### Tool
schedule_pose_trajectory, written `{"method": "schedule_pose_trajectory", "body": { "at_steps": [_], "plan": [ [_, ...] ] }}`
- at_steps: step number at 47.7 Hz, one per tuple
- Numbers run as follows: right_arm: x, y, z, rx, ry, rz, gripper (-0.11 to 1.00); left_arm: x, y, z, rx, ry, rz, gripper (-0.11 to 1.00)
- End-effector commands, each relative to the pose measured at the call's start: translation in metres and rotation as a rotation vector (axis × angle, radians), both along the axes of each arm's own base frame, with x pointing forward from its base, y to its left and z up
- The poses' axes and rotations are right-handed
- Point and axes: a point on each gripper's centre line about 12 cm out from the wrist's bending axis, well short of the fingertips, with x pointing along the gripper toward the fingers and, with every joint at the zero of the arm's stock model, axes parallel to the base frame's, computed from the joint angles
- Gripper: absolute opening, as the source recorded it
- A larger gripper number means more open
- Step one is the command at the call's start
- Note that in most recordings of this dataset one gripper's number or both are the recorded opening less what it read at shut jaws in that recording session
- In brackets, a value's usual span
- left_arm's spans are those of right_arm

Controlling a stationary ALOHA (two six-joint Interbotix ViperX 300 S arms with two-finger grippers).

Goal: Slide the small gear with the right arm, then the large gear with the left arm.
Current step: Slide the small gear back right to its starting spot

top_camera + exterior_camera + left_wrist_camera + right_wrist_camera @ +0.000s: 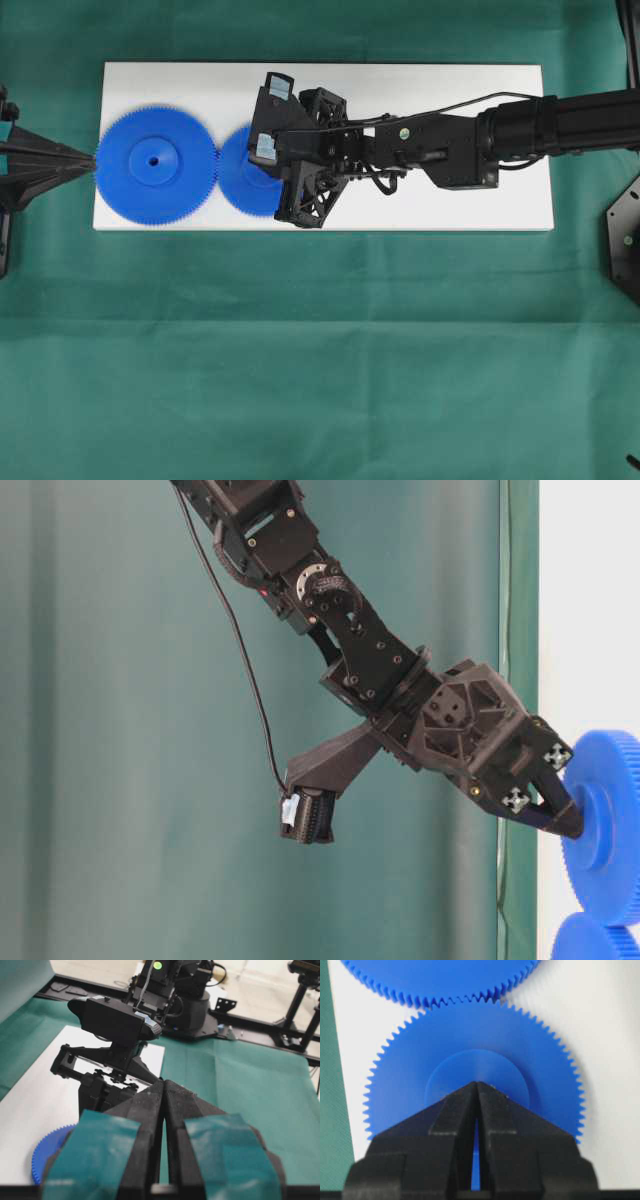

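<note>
Overhead: white board [440, 100] across upper middle of frame on green cloth [300, 350]. Large gear [155, 165] at left end of board, small gear [243, 175] just right of it, teeth meeting. Right arm [450, 145] reaching in from right edge, wrist and camera covering right part of small gear. Right gripper [477, 1084] in right wrist view at lower centre, fingers pressed together to a point, nothing between them, tip resting on raised hub of small gear [470, 1060]; large gear [440, 977] along top edge, teeth meshed with small one.

Table-level view: right gripper [572, 825] at lower right, tip touching hub of small gear [605, 820]; large gear [595, 938] in bottom right corner.

Left gripper [88, 160] at left edge of overhead frame, tip at or just beside rim of large gear, contact unclear. Left wrist view: left gripper [163, 1085] at centre, fingers closed tip to tip, empty; bit of large gear [50, 1147] at lower left, right arm's wrist [115, 1035] beyond.
</note>
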Motion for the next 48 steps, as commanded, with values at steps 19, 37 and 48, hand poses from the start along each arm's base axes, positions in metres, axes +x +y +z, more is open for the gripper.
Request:
{"method": "schedule_pose_trajectory", "body": {
  "at_steps": [19,37,48],
  "plan": [
    [-0.011,0.008,0.002,0.003,0.024,0.009,0.50,0.002,0.000,0.004,-0.004,-0.005,0.000,0.00],
    [-0.060,0.006,-0.011,0.033,0.099,-0.034,0.50,0.000,0.000,0.001,-0.008,0.001,0.000,0.00],
    [-0.151,-0.003,-0.025,0.128,0.162,-0.212,0.50,-0.001,0.000,-0.003,-0.037,0.006,-0.001,0.00]
  ]
}}
